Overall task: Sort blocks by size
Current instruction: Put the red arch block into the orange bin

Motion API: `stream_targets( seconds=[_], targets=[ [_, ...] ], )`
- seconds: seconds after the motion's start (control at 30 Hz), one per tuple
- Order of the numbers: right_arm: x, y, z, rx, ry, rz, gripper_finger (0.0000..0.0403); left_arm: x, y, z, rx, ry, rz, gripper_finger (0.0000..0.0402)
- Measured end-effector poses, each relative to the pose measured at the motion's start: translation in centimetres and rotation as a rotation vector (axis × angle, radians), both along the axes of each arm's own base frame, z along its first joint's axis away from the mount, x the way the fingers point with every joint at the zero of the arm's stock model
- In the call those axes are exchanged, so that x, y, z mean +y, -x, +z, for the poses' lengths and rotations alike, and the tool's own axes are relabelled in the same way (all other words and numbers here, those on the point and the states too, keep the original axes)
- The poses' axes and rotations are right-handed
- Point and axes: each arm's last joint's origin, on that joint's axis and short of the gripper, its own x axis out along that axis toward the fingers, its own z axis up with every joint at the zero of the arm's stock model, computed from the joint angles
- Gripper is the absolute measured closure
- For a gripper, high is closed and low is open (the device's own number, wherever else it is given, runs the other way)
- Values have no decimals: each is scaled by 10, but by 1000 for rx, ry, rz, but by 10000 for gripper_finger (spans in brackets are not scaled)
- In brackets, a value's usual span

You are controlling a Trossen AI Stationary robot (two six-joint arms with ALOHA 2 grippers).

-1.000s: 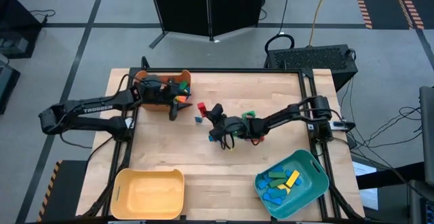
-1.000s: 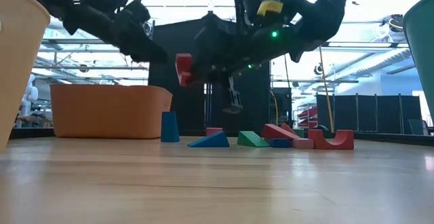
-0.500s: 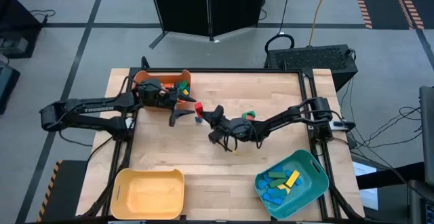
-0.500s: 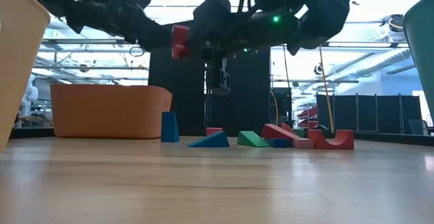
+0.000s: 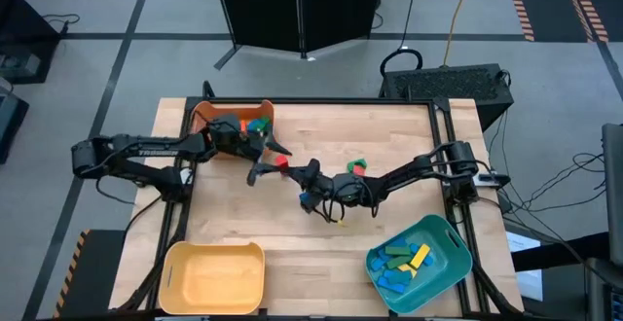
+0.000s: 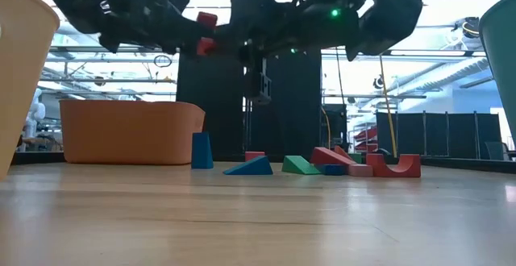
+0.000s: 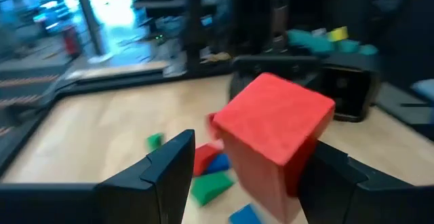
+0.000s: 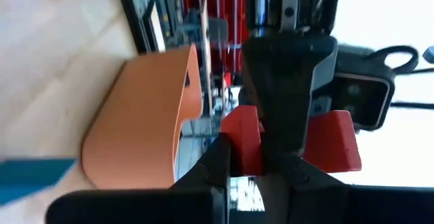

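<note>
Near edge, 7 o'clock corner of the table: a yellow bin; no blocks show in it from above.
Near edge, 5 o'clock corner: a teal bin holding blue, green and yellow blocks.
Table centre, loose blocks: a small cluster lies on the wood, just toward 3 o'clock of the grippers; the low view shows a blue wedge, a green wedge and a red arch among them, with an upright blue piece nearer the orange bin.
Right gripper: reaches in from 3 o'clock, raised above the table's middle, its fingers clamped on one end of the red block.
Red block: held in the air well above the wood, between the two grippers, slightly toward 10 o'clock of centre.
Left gripper: comes from 9 o'clock and meets the right one; its fingers stand spread to either side of the red block, and the left wrist view shows a gap on one side.
Far edge, 11 o'clock corner: an orange bin with a few green, blue and yellow blocks inside, just behind the left gripper.
</note>
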Motion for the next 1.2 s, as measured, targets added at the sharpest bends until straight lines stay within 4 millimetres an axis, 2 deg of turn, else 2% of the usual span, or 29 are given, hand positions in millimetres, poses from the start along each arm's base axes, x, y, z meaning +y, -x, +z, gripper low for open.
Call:
stream_targets(
  seconds=[0.2,0.43,0.8,1.03,1.2],
  targets=[
    [6,0,2,-26,-3,41,368,-7,-9,-3,-60,-4,-141,178],
    [8,1,4,-45,-5,43,367,-8,-10,-4,-69,-6,-169,186],
    [8,1,3,-34,-3,40,367,-8,-10,-2,-75,29,-184,284],
    [8,1,4,-42,-26,40,362,-8,-10,-1,-74,43,-180,282],
    [8,1,4,-75,-108,34,338,-6,-10,-1,-78,39,-156,281]
  ],
)
